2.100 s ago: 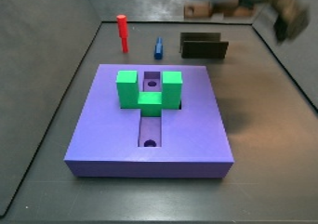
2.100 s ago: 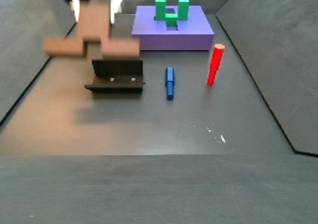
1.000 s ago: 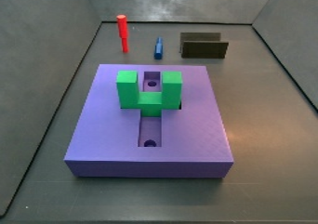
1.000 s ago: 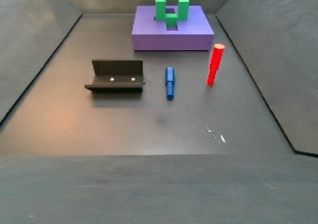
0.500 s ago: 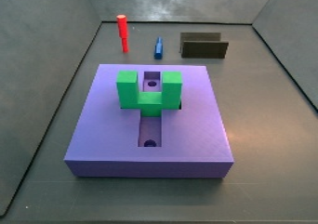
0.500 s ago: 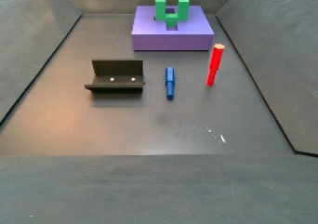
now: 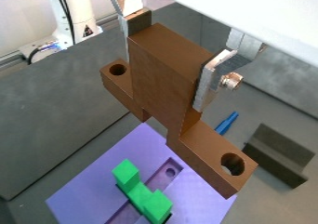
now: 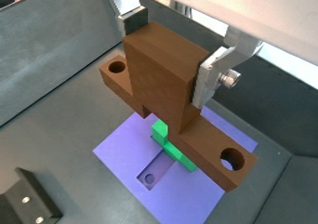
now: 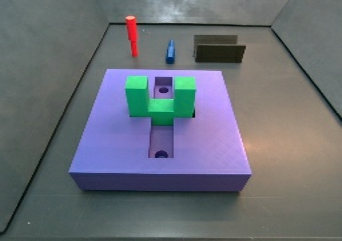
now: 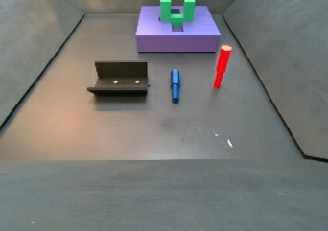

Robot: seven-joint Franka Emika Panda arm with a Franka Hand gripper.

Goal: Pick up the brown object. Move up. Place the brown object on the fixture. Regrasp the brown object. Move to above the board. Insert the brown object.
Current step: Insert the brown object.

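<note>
Brown bar (image 7: 174, 102) sits pinched between your gripper's (image 8: 168, 56) fingers (image 7: 214, 81), high over the board (image 8: 155, 151) and out of both side views, so if it stands skewed to the slot (image 8: 158, 164) below, you risk jamming it.

No text, label, brand or number can be read in any view, only a warning triangle on the white robot arm. The gripper (image 7: 166, 62), high above the board (image 7: 99, 191), carries no marking.

Floor (image 10: 153, 129): board (image 10: 177, 34), fixture (image 10: 118, 79), pegs; tool (image 7: 168, 60) above.
</note>
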